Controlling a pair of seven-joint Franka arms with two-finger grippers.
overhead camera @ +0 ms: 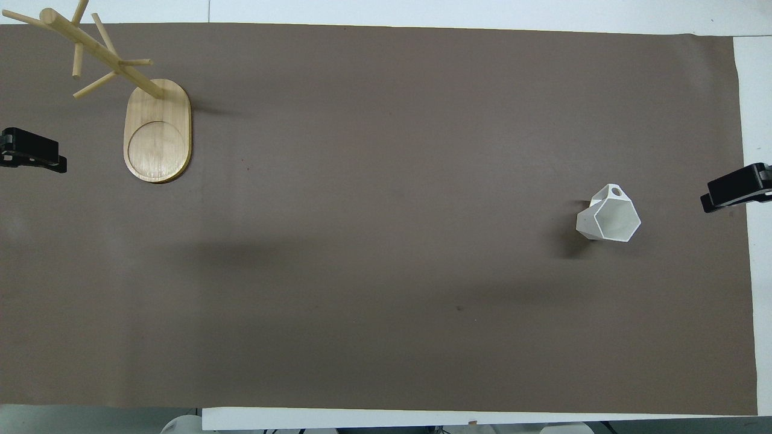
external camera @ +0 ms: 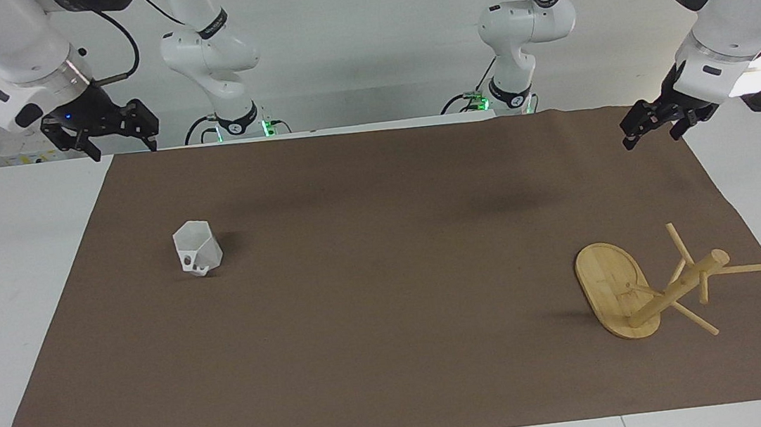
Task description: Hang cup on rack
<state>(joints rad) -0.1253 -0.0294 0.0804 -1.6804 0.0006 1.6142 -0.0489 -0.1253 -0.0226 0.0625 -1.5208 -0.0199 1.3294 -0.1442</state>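
Note:
The small white faceted cup stands rim up on the brown mat toward the right arm's end of the table. Its looped handle points away from the robots. It also shows in the overhead view. The bamboo rack stands on its oval base toward the left arm's end, with its post and thin pegs at the end of the base farther from the robots. The overhead view shows it too. My right gripper hangs open and empty over the mat's edge. My left gripper hangs open and empty over the mat's edge. Both arms wait.
The brown mat covers most of the white table. In the overhead view only the gripper tips show, the left gripper beside the rack and the right gripper beside the cup.

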